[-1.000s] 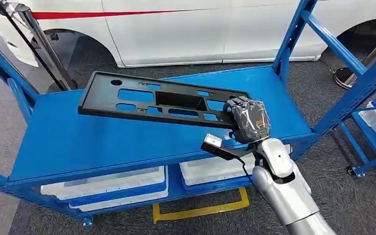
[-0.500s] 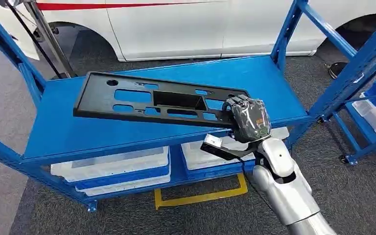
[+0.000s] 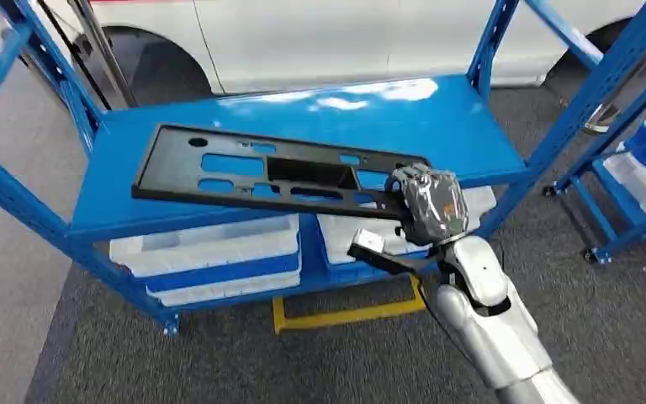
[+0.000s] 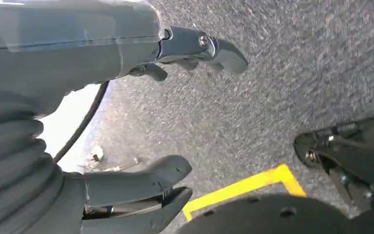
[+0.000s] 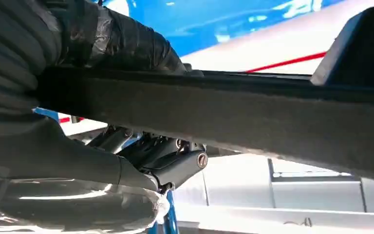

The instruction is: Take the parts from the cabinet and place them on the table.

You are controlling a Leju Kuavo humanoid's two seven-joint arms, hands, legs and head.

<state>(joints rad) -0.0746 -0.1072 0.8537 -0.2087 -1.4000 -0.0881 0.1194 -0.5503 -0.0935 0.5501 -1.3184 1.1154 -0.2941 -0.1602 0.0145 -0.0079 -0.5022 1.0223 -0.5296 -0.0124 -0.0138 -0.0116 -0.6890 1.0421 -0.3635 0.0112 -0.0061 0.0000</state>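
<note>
Blue shelf (image 3: 219,215) below: right robot hand (image 3: 427,204) clamps one end of the long black panel (image 3: 252,172); expect sag or snagging. Left robot hand (image 4: 126,190) hangs apart, empty.

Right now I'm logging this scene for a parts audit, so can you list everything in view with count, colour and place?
panel: one, black, with cut-outs, held over the shelf's front edge by one end
rack: one, blue, its top shelf under the panel
bins: two stacks seen, white and blue, on the rack's lower level
second rack: one, blue, at the right edge, with white bins
car: one, white, behind the rack
floor tape: yellow, on grey carpet under the rack
right hand: one, grey, grips the panel's near end
left hand: one, grey, holds nothing, fingers apart, above the carpet
</note>
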